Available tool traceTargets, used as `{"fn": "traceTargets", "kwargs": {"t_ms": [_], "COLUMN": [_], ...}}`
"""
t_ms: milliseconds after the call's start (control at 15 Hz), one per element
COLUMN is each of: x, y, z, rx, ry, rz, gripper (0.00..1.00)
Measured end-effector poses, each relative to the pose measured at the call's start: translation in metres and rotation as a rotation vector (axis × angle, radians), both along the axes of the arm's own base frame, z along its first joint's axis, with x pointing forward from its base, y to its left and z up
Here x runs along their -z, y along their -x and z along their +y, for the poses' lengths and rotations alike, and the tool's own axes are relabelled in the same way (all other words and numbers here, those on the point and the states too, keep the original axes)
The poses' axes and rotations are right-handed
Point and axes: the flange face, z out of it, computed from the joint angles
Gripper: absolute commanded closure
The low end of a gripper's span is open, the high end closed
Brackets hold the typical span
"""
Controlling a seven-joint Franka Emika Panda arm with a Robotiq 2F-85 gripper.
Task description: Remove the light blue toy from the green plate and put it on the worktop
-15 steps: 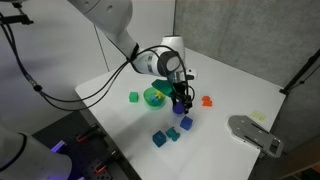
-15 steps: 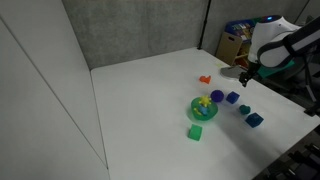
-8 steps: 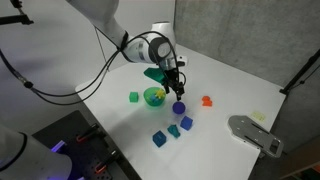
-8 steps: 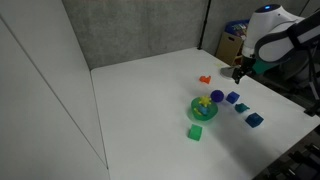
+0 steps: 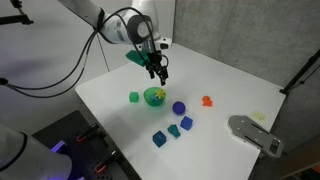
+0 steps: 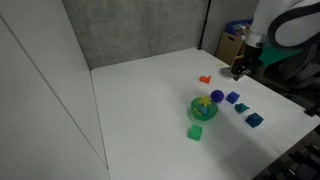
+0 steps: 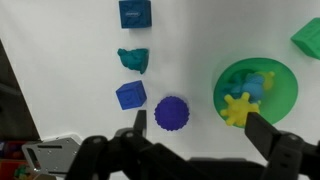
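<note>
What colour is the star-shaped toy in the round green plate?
Yellow; the star-shaped toy shows best in the wrist view.

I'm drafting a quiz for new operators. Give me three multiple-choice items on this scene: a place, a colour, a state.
1. Where is the light blue toy? A between the jaws; B in the green plate; C out of view.
2. What colour is the other toy in that plate? A orange; B yellow; C red.
3. How is the gripper? A open, empty; B shut, empty; C shut on a toy.
Answers: B, the wrist view shows it inside the rim; B, the other toy is plainly yellow; A, the jaws stand apart with nothing between.
</note>
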Motion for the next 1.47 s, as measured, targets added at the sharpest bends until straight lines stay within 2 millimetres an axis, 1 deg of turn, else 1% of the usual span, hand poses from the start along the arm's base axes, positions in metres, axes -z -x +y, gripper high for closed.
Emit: {"fn": "traceTargets", "kwargs": {"t_ms": [200, 400, 600, 800, 1067, 1333, 1467], "x": [-0.034, -0.070, -0.106, -0.136, -0.164, -0.185, -0.192], "y": [0.014, 0.024, 0.032, 0.038, 0.043, 0.045, 0.047], "z": [0.015, 0.022, 0.017, 0.008, -0.005, -0.018, -0.021], "rx": [0.037, 0.068, 0.062, -0.016, -0.112, -0.117, -0.117], "ry": [-0.069, -0.132, -0.157, -0.205, -0.248, -0.208, -0.195], "rz": [0.003, 0.014, 0.039, 0.079, 0.135, 0.103, 0.090], "gripper": [0.00, 0.00, 0.00, 0.00, 0.00, 0.00, 0.00]}}
